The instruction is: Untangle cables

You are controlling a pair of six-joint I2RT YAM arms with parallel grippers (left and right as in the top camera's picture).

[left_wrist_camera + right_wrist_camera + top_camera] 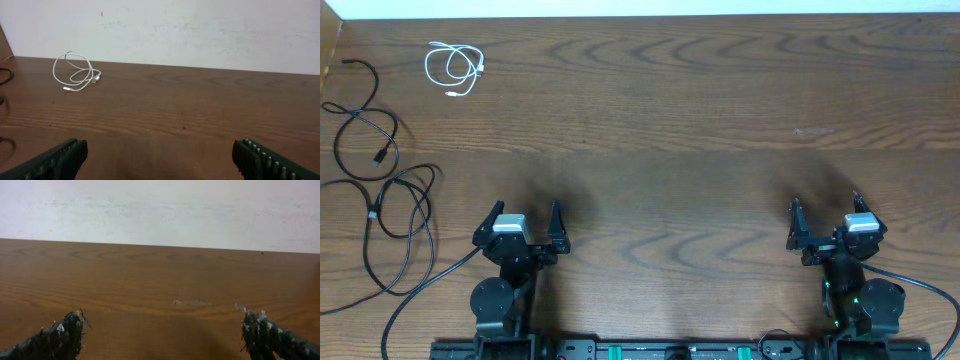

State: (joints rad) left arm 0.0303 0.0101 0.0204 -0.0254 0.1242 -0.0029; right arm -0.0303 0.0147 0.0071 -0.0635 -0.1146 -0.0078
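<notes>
Both pincers are raised at the near edge of the brown wood-grain tabletop (700,120), the left pincer (527,212) and the right pincer (825,214) each with its fingers spread wide apart and nothing between them. The cords all lie well off to the far left: a thin white cord (455,68) in loose loops near the back edge, and two thin black cords, the upper black cord (367,119) and the lower black cord (372,212), looped close together by the left edge. The likely trouble is a pull on one loop drawing the black cords into a tighter knot, or dragging one off the edge; the left arm's own thicker black wire (425,285) runs just beside the lower cord and could be grabbed by mistake. Count: three cords, two black and one white; two pincers.
</notes>
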